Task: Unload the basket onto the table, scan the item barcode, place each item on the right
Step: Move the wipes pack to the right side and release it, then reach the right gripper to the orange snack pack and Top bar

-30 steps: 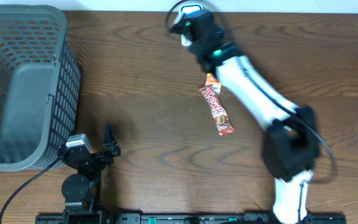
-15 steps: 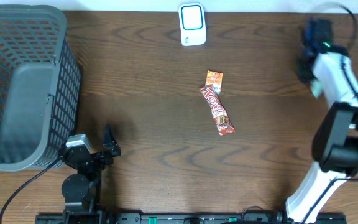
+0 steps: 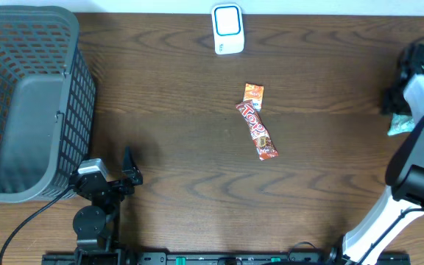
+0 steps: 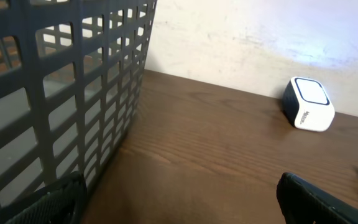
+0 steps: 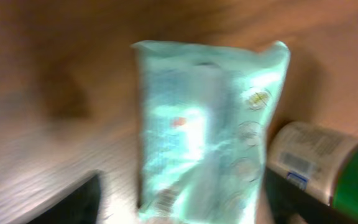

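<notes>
Right claw (image 5: 182, 183) spread wide over teal packet (image 5: 204, 124), packet just let go, still dropping towards bench (image 3: 160, 110), far right edge, just beside can (image 5: 316, 162). Left claw (image 4: 182, 205) apart, empty, near basket (image 4: 73, 93).

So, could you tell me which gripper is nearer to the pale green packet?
Right. The right gripper hangs just over the pale green packet at the right edge of the table. The left gripper sits far across the table, beside the basket.
</notes>
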Robot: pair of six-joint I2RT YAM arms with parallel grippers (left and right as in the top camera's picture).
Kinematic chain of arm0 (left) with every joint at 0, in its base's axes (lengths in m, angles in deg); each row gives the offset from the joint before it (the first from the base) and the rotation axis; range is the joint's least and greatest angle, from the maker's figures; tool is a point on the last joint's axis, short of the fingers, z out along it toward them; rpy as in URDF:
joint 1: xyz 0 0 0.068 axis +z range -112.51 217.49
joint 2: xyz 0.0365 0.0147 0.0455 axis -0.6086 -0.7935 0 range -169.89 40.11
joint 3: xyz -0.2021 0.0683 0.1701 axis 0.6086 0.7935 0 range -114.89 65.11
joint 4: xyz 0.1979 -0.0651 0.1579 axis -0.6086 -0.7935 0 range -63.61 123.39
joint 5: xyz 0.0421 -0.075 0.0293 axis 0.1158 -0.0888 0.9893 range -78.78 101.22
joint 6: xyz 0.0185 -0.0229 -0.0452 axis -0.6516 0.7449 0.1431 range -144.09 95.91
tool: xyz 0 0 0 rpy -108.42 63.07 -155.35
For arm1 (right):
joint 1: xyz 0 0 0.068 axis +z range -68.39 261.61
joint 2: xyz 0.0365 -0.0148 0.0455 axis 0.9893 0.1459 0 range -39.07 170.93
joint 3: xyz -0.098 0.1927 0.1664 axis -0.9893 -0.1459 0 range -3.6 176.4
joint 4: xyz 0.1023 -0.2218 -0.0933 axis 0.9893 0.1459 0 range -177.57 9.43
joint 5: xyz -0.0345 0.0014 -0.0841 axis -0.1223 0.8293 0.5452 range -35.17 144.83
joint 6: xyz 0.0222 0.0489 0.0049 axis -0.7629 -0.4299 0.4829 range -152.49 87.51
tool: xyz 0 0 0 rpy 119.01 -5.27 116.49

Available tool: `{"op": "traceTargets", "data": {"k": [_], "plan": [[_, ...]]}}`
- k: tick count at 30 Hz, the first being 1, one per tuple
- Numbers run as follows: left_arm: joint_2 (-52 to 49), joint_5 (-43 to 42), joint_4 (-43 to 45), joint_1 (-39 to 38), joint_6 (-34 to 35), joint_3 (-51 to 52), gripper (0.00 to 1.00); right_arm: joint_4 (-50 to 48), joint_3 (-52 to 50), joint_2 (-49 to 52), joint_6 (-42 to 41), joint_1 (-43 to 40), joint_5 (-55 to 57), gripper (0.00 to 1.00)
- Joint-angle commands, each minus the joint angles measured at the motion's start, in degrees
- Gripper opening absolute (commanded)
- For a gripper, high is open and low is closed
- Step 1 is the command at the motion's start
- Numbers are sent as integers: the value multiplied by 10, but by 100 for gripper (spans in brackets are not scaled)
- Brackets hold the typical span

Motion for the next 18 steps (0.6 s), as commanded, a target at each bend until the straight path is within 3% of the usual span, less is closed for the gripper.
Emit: {"op": "traceTargets", "data": {"k": [1, 8, 13, 18], "plan": [[3, 3, -9, -1, -7, 19, 98, 64, 79, -32, -4, 70, -108, 99], [3, 3, -9, -1, -7, 19, 98, 208, 171, -48, 17, 221, -313, 99], [3, 3, -9, -1, -7, 19, 98, 234, 136, -47, 68, 303, -504, 85], [3, 3, -9, -1, -7, 19, 98, 221, 90, -47, 69, 369, -505, 77]]}}
